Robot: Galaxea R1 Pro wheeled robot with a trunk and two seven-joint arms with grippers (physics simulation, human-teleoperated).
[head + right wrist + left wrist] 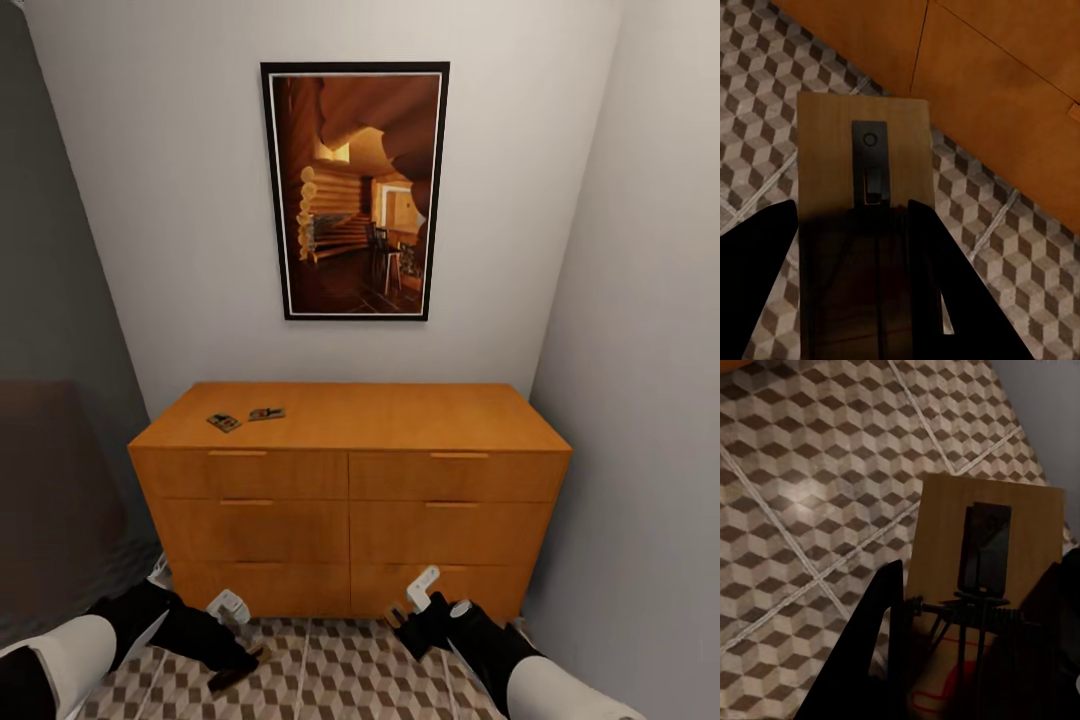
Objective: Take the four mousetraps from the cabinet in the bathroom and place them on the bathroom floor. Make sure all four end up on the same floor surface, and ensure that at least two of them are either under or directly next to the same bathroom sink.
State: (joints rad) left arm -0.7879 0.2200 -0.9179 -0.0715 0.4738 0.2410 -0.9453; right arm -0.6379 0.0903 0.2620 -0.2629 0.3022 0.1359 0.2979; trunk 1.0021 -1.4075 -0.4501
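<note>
Facing cabinet (pixel 350 500) between close walls (pixel 640 350)

Arm shells: both forearms are smooth, rounded white segments, changing to matte black housings toward the wrists.

Left end effector (pixel 238 668): black body w/ a white bracket on top near the wrist. In the left wrist view, fingers (pixel 874 649) show as flat black, tapered, wedge-shaped blades.

Right end effector (pixel 398 620): black body w/ a white angled bracket standing off its top. In the right wrist view, fingers (pixel 945 292) are black, wide at base, narrowing to tips.

Red markings can be made out in the left wrist view.
</note>
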